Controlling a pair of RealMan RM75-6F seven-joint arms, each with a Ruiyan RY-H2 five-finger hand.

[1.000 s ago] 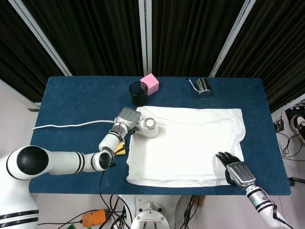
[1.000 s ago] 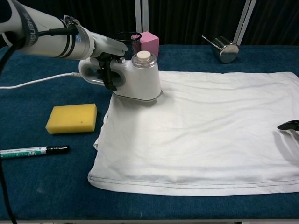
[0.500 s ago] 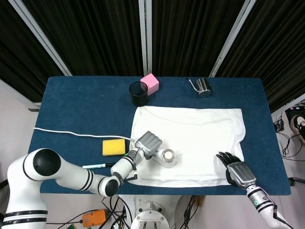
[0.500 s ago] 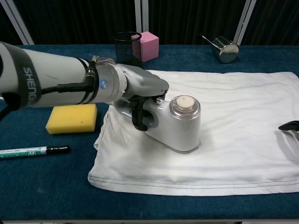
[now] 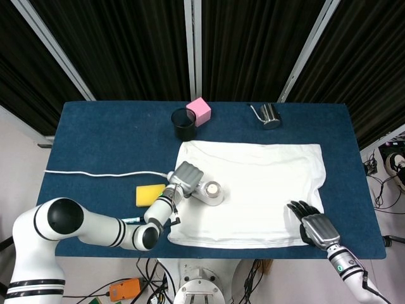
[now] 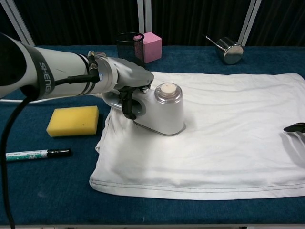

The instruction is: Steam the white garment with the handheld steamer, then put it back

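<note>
Two robot hands: one is working, one is idle.
Right robot hand (image 5: 314,227): nearest of all, at the garment's near right corner; fingers spread and holding nothing. Whether the fingertips touch the cloth or only lie over it I cannot tell.
White garment (image 6: 224,133): spread flat on the blue desk (image 5: 101,139), near hem facing the robot. It looks thin, soft and light, so it would likely bunch or drag under a sliding sole; best pinned at a free corner or hem, well apart from the steamer.
Left robot hand (image 6: 127,82): fingers wrapped through the handle loop, gripping the handheld steamer.
Handheld steamer (image 6: 162,110): sits sole-down on the garment's left part, near its left edge. A rigid, smooth plastic body, probably weighty with water; the loop handle is the place to hold it.
Power cord (image 5: 95,174): runs left from the steamer across the desk; it may tug during strokes.
Yellow sponge (image 6: 73,120): on the desk just left of the garment.
Marker pen (image 6: 34,154): nearer than the sponge.
</note>
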